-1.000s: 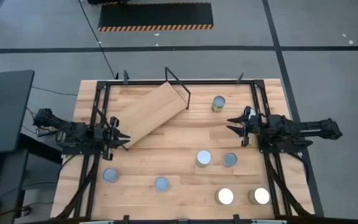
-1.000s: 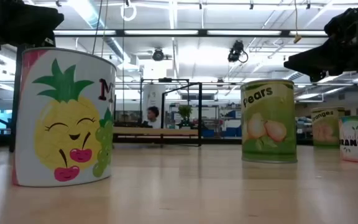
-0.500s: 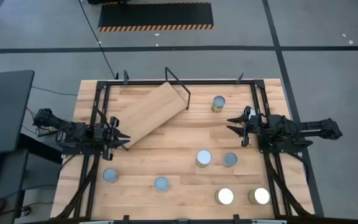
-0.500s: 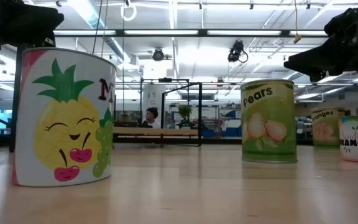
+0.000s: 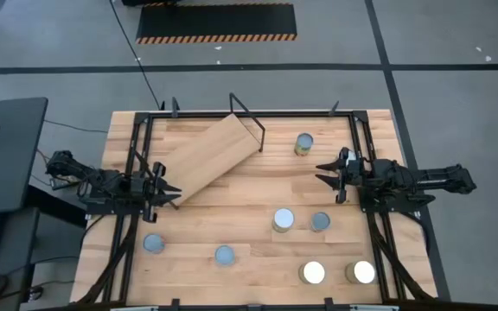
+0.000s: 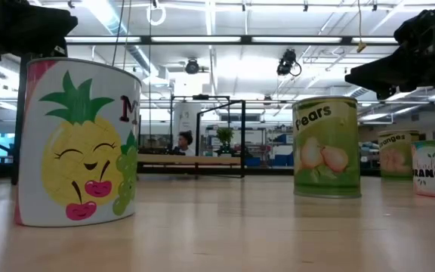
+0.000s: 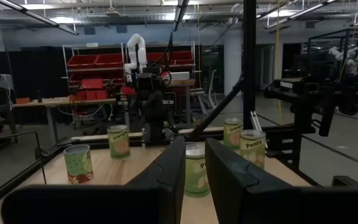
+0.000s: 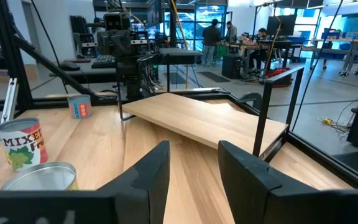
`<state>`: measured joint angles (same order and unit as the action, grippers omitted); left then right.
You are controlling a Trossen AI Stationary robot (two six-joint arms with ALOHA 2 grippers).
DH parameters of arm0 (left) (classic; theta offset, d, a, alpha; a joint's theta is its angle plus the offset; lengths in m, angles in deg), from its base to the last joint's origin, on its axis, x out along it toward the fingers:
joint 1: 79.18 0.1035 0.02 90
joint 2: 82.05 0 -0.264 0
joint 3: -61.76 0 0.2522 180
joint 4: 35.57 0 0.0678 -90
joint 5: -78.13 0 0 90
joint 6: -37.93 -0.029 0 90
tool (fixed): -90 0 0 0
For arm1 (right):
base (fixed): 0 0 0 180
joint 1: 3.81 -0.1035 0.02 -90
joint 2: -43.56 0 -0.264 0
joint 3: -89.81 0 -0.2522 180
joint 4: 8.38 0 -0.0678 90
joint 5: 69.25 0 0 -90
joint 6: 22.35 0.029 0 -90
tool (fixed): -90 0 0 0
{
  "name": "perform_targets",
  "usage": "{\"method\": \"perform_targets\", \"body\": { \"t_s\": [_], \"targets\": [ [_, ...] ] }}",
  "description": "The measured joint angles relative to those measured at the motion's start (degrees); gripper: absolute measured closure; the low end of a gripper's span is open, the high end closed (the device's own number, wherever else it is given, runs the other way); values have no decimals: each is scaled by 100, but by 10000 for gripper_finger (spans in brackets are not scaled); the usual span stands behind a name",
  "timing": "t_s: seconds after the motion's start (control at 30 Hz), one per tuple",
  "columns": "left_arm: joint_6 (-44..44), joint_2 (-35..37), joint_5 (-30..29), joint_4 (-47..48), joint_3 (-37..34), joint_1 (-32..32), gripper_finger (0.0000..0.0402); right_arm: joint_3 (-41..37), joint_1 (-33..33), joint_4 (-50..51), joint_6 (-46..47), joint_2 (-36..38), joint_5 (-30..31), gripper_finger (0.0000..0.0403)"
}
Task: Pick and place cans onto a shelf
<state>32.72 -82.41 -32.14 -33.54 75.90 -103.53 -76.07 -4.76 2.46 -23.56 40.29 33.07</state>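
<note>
Several cans stand upright on the slatted tabletop: one at the far right, two mid-table, two near the left front and two at the right front. The shelf, a light-wood board with a black wire frame, lies slantwise on the far left half of the table. My left gripper is open and empty by the shelf's near left corner. My right gripper is open and empty, near the far-right can.
Black frame rails run along the table's left, right and far sides. In the low view a pineapple can and a pears can stand close to the camera. People show in the room beyond.
</note>
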Motion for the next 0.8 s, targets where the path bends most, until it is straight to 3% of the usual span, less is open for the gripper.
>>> {"method": "perform_targets", "body": {
  "t_s": [0.57, 0.67, 0.8],
  "targets": [
    [-73, 1, -32, -22, 0, 6, 333, 1, 0, 0, 0, 2, 0, 259],
    [-71, -66, -1074, -162, 10, 45, 333, 2, 0, 0, 0, 1, 0, 259],
    [1790, -138, -2685, 32, 270, 48, 333, 0, -2, -2, 0, 2, 0, 259]
  ]
}}
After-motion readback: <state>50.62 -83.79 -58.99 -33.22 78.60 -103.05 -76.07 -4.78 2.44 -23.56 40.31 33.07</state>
